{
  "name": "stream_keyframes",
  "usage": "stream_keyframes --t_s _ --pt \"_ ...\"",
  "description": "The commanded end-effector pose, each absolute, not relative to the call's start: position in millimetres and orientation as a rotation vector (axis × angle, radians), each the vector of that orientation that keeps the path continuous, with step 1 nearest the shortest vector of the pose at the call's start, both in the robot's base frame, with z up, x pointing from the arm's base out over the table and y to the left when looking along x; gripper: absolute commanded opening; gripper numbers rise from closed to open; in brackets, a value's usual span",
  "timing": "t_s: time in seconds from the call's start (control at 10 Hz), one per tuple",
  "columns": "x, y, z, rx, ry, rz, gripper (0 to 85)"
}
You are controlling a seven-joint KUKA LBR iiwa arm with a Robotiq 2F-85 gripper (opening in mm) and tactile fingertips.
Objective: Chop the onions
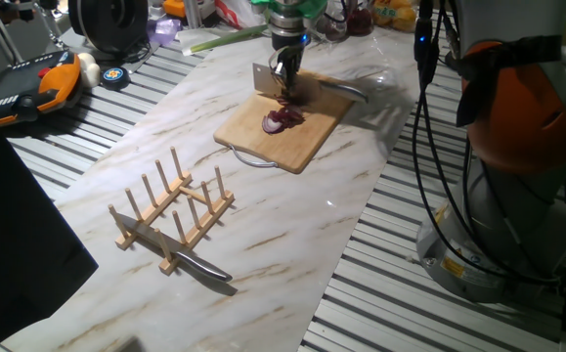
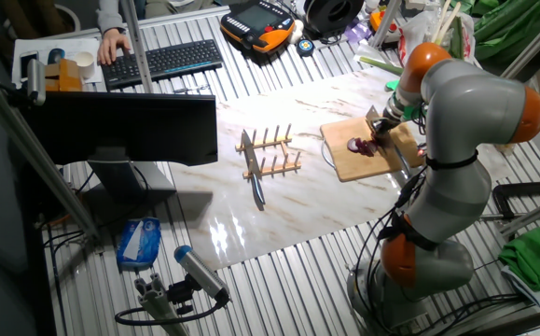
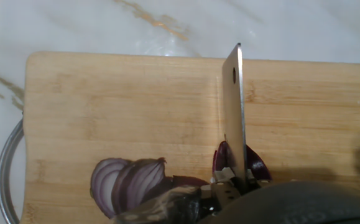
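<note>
We find the purple-red onion (image 3: pixel 130 183) partly chopped on the pale wooden cutting board (image 3: pixel 105 106) at lower frame, fingers clamped on a steel cleaver (image 3: pixel 234 118) mid-bulb; large pieces remain.

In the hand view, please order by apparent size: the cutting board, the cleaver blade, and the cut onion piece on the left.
1. Cutting board, by far the largest.
2. Cleaver blade and onion piece look similar; the blade is nearer the camera, so I will not rank them.

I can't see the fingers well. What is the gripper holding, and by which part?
A cleaver, by its blade; the grip itself is hidden.
</note>
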State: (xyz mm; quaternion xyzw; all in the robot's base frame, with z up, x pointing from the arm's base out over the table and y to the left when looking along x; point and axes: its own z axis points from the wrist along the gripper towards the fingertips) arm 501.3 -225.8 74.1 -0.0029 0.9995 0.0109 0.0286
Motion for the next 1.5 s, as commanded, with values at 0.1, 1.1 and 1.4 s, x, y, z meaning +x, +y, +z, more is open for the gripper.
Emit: stream_keyframes --t_s 0.1,1.1,1.4 --pt "501.6 -225.4 74.4 -0.009 3.083 0.031 10.7" --pt "507.2 -230.4 80.8 -0.019 3.084 0.033 15.0" --pt "511.5 -230.8 88.9 -0.024 3.09 0.023 14.7"
